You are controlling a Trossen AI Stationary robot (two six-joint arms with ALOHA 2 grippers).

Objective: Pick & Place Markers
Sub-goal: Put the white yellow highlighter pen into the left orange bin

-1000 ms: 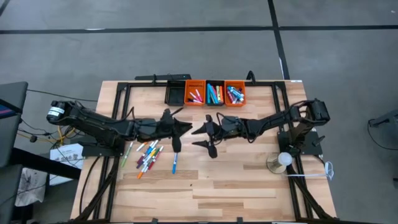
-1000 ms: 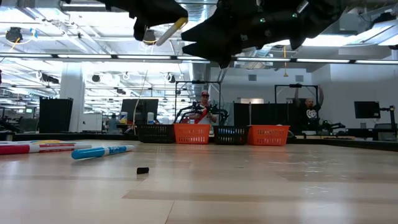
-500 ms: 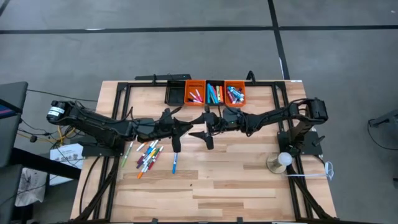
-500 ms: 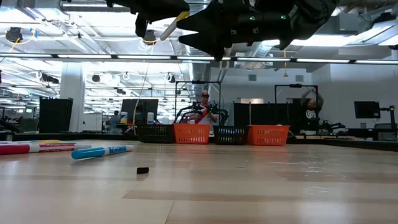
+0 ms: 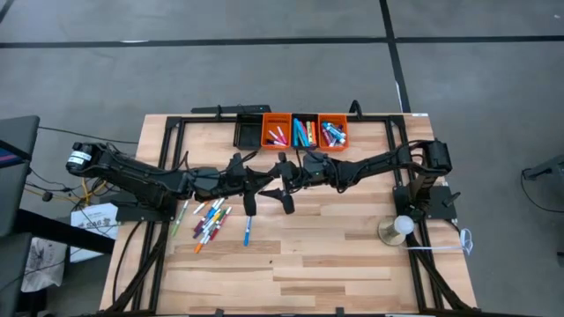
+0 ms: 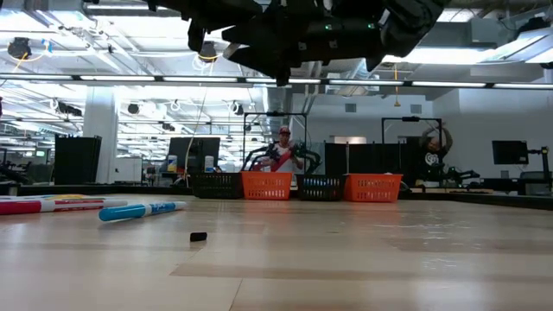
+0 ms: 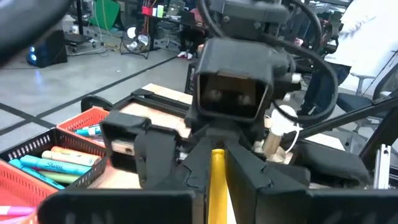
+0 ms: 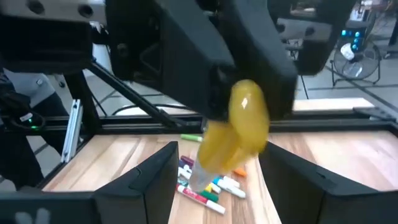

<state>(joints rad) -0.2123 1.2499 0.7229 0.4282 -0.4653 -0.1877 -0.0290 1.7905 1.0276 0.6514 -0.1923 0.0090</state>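
Observation:
A yellow marker (image 8: 244, 121) is up in the air over the table's middle, with my left gripper (image 5: 257, 179) shut on it. My right gripper (image 5: 275, 181) faces it from the right, open. Its two fingers (image 8: 155, 177) stand on either side of the marker's yellow end, and I see no touch. More markers (image 5: 207, 220) lie in a loose heap on the table's left half. A blue marker (image 5: 247, 231) lies apart from them. In the low view both grippers (image 6: 285, 34) hang dark at the top. My left gripper pinches the yellow marker's barrel (image 7: 217, 177) between its two fingers. The fingers come level from the table's left and lie along the marker. Its rounded yellow end (image 8: 247, 102) sticks out past them toward my right gripper. The marker is lifted clear of the table.
Four small bins stand in a row at the far edge: an empty black bin (image 5: 248, 134), an orange bin (image 5: 277, 123), a black bin (image 5: 305, 120) and an orange bin (image 5: 333, 121), the last three holding markers. A small black bit (image 6: 198, 236) lies on the wood. A lamp-like stand (image 5: 401, 227) is at the right.
My right gripper has moved toward the table's left and a little toward the far edge, closing in on my left gripper until its open fingers flank the yellow marker. My left gripper has kept its place with the marker.

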